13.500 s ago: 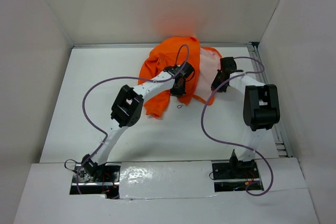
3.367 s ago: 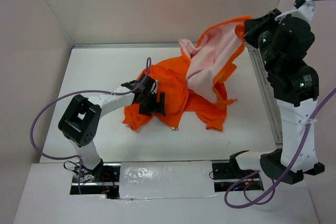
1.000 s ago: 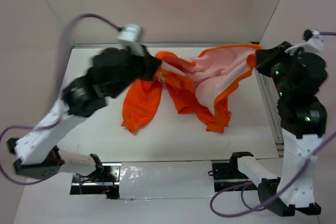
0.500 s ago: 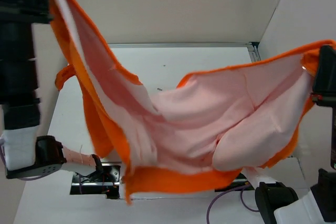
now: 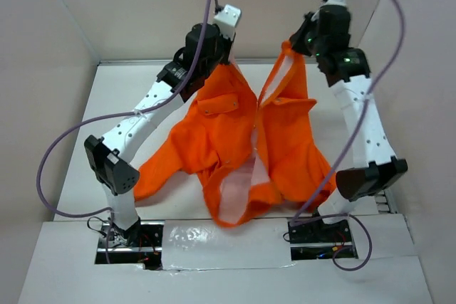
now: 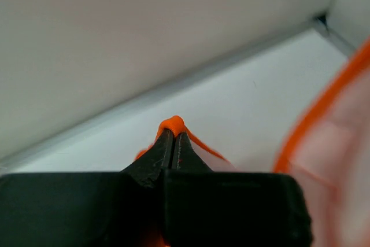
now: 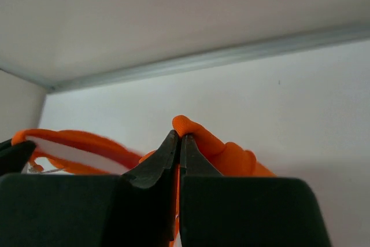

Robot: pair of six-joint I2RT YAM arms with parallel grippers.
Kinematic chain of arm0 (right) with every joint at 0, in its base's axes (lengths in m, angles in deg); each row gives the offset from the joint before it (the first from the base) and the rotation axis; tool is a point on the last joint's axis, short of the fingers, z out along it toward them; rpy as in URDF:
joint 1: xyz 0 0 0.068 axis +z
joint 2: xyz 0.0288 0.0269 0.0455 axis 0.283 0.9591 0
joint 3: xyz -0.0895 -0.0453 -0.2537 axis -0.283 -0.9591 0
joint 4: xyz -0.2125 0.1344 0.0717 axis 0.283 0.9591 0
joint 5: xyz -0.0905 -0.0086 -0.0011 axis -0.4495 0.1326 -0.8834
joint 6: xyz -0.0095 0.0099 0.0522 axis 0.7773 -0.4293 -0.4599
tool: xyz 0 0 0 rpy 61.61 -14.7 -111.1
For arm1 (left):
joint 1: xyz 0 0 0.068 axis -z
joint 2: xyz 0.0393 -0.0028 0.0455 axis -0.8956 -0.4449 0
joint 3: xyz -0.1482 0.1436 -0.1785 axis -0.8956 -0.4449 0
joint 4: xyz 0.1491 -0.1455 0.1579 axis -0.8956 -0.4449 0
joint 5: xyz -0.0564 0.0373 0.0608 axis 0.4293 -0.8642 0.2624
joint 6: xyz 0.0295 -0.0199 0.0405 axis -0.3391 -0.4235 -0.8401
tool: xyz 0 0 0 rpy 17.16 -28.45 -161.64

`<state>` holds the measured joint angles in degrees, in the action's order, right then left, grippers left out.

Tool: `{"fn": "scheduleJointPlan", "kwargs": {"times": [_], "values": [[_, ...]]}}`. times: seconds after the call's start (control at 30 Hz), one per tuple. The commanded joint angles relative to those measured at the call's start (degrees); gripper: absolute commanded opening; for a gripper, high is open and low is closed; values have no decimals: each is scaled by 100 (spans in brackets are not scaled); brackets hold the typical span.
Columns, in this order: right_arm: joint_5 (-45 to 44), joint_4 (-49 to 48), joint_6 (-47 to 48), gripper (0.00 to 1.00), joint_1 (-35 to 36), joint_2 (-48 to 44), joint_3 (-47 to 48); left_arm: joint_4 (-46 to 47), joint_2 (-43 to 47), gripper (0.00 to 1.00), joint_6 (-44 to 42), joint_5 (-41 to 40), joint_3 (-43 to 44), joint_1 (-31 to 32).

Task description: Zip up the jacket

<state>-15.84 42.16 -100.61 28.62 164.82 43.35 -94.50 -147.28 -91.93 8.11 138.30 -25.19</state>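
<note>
A moment ago the jacket (image 5: 231,133) was flung wide, lining up. Now it hangs orange side out, its collar end trailing on the bench (image 5: 100,119) toward 6 o'clock and the two front edges nearly side by side, which looks a fair lay for zipping. Farther off, at 11 and 1 o'clock, both arms reach high. The left hand (image 6: 174,138) and right hand (image 7: 180,138) are each pinched tight on a fold of its top edge.

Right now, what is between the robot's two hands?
In the top view, only a bare gap: the jacket's unzipped front opens between left fingers and right fingers.
</note>
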Motion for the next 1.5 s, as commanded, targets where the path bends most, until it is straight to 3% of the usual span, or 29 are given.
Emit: {"fn": "scheduleJointPlan", "kwargs": {"times": [0.0, 0.07, 0.13, 0.17, 0.2, 0.23, 0.27, 0.3, 0.33, 0.4, 0.5, 0.6, 0.73, 0.87, 1.03, 1.27, 1.47], "values": [[-208, -546, -169, 0, 179, 26, -773, 128, 89, 4, 886, 1736, -649, -130], [-95, -591, -302, 0, 223, 657, -900, -47, -342, 21, 1315, 2047, -783, -174], [64, -111, -373, 5, 197, 1763, -174, -258, -1211, 56, 1685, 2539, -180, -357], [143, 75, -399, 7, 197, 2133, 203, -651, -1902, 67, 1827, 2671, 189, -420], [196, 269, -408, 17, 197, 2885, 1025, -924, -2257, 90, 2037, 2925, 1089, -586], [266, 592, -391, 25, 188, 3240, 1451, -1232, -2539, 99, 2135, 3075, 1568, -657], [441, 726, -390, 37, 144, 3505, 2064, -1644, -2916, 99, 2231, 3260, 1920, -727], [590, 823, -390, 62, 118, 3786, 2209, -1665, -2920, 99, 2311, 3444, 2028, -806], [705, 789, -434, 73, 91, 3806, 2202, -1561, -2815, 99, 2416, 3655, 1768, -911], [916, 579, -469, 87, -14, 3423, 1511, -949, -2105, 99, 2434, 3692, 579, -982], [830, -80, -522, 98, -93, 2484, 78, -751, -1182, 99, 2548, 3429, -690, -992], [495, -318, -610, 100, -163, 1657, -1152, -1058, -496, 99, 2837, 3341, -1668, -852], [275, -590, -803, 100, -260, 916, -3048, -788, 216, 99, 3163, 3349, -3302, -377], [451, -731, -1023, 100, -401, 704, -3940, -734, 227, 99, 3550, 3560, -4331, -25], [662, -881, -1067, 100, -384, 818, -4539, -672, -1, 99, 3858, 3920, -4781, -138], [680, -1030, -1444, 100, 178, 695, -5426, -225, -291, 99, 3746, 4306, -5230, -1103], [968, -1257, -1779, 100, 1547, 572, -6059, -512, -1213, 99, 3384, 4482, -4204, -2054]]}}
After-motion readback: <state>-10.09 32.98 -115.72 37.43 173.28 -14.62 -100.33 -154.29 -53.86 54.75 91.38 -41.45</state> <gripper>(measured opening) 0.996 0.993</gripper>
